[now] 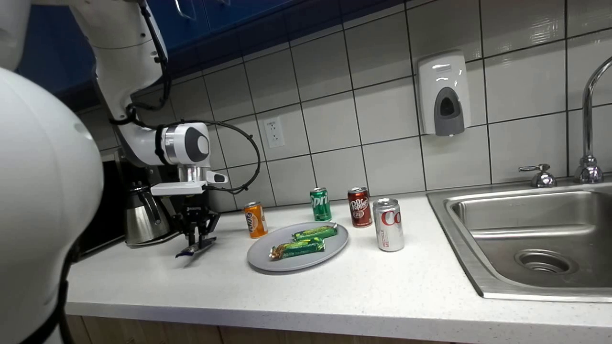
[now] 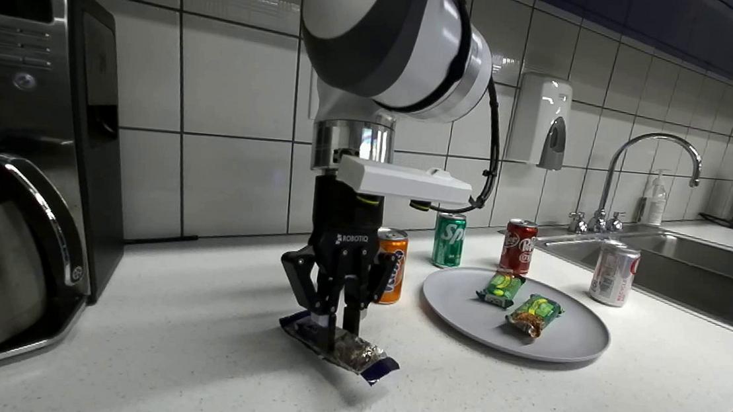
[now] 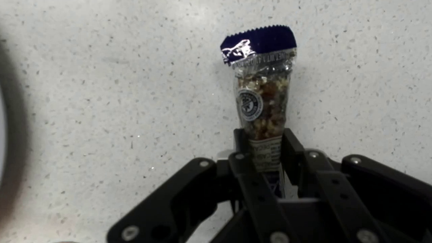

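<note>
On the left, in an exterior view, stands a black and steel coffee machine (image 2: pixel 83 141). Next, the white and grey robot arm (image 2: pixel 394 42) extends from above, and its wrist is bent so that the black two-finger gripper (image 2: pixel 342 334) points straight down. It is closed to a narrow gap, and it holds by the two long sides a slim snack bar in clear wrapper with dark purple ends (image 3: pixel 265 101) (if this bar touches the speckled white countertop (image 2: pixel 194 350), I cannot tell). The gripper carries the word "ROBOTIQ", and the wrapper says "NET WT". Further right, the small orange can (image 1: pixel 256 220) has letters which I cannot read with certainty. Then comes the round grey plate (image 1: pixel 261 252), bearing two shiny green packets (image 1: pixel 299 248). Behind it, the small green can (image 1: pixel 320 204) shows part of "Sprite"; the dark red can (image 1: pixel 359 206) shows "Dr Pepper", and the silver can (image 1: pixel 388 224) a red "Co".
</note>
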